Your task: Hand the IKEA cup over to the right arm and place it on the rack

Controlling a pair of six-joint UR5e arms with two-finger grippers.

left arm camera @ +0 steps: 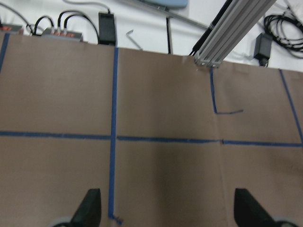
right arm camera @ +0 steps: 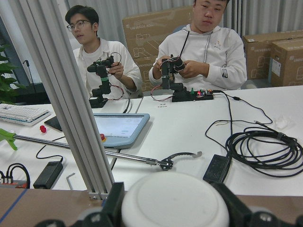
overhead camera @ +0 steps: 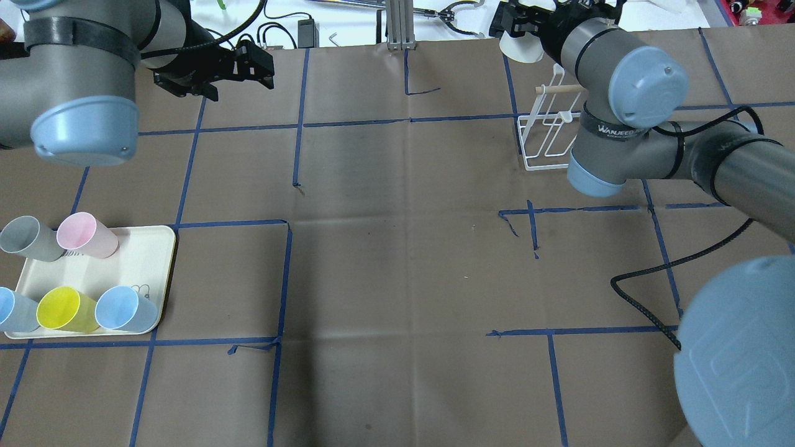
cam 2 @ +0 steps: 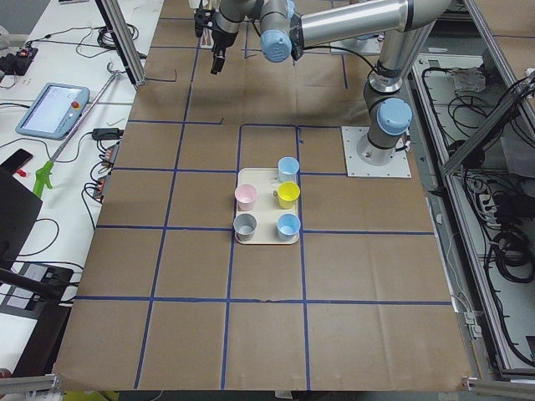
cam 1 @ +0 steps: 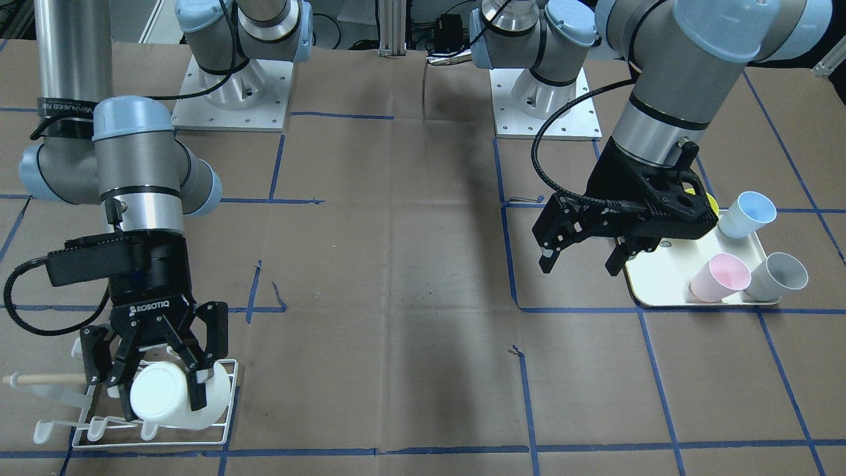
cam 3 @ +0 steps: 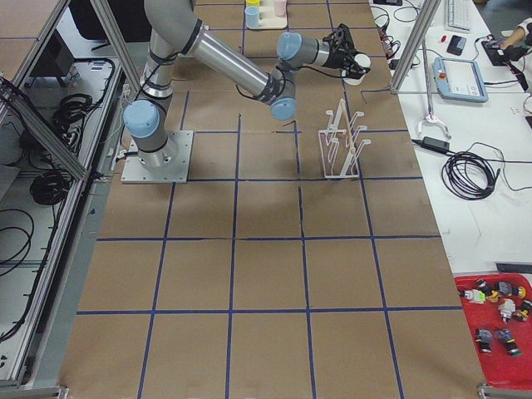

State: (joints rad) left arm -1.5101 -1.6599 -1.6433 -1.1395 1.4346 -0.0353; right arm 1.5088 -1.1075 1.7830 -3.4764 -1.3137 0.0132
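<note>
White cup (cam 1: 160, 398) gripped in right hand (cam 1: 157, 394), near rack (cam 1: 96, 431)

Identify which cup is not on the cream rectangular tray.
The white plastic cup, held by the right gripper near the white wire rack; the five coloured cups sit on the cream rectangular tray.

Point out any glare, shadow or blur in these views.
Exterior front-facing: the white cup is blown out, and a broad soft shadow crosses the table centre. Right wrist-mounted: the near cup is blurred, the operators behind sharp. Left wrist-mounted: slightly soft overall.
</note>
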